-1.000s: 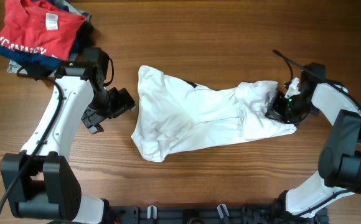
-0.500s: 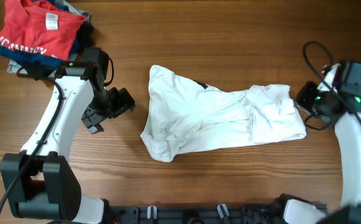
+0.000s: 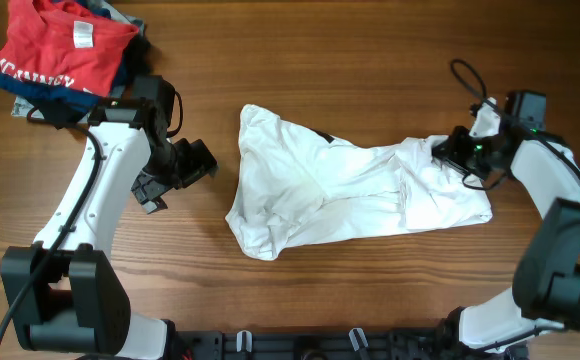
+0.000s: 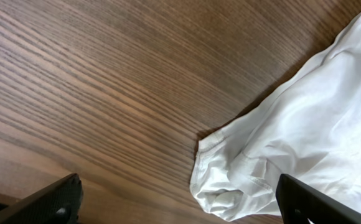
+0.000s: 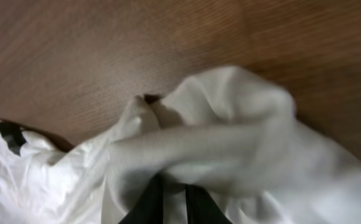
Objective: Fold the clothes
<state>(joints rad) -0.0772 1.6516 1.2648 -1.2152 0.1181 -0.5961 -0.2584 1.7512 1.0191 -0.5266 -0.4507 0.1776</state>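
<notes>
**A:** Where do the right fingers (image 3: 457,150) stand?

**B:** At the upper right corner of the white shirt (image 3: 340,195), drawn nearly together. In the right wrist view the 2 dark tips sit close, with the shirt seen beyond the gap between them and more cloth bulging over them. That view is blurred, but the tips read as not closed on the fabric.

**A:** And the left fingers (image 3: 200,162)?

**B:** Spread wide, holding nothing. They hang just off the shirt's left edge, apart from it, with a strip of bare surface (image 3: 370,60) between. The left wrist view shows 1 tip at each lower corner. Between them are wood grain and the shirt's rolled lower left corner.

**A:** How does the shirt lie?

**B:** Crumpled, stretched left to right across the middle of the surface, and wider at its left end. The left edge runs ragged from an upper corner down to a bunched lower corner. The right end is a lumpy mass with a straighter lower edge.

**A:** Room around it?

**B:** Bare wood runs along the shirt's whole upper edge and below its lower edge. Up and to the shirt's left, past the left arm (image 3: 110,200), a red T-shirt (image 3: 65,45) lies on dark folded garments (image 3: 30,92), well apart from the shirt. The right arm (image 3: 560,190) bends in from the shirt's right.
</notes>
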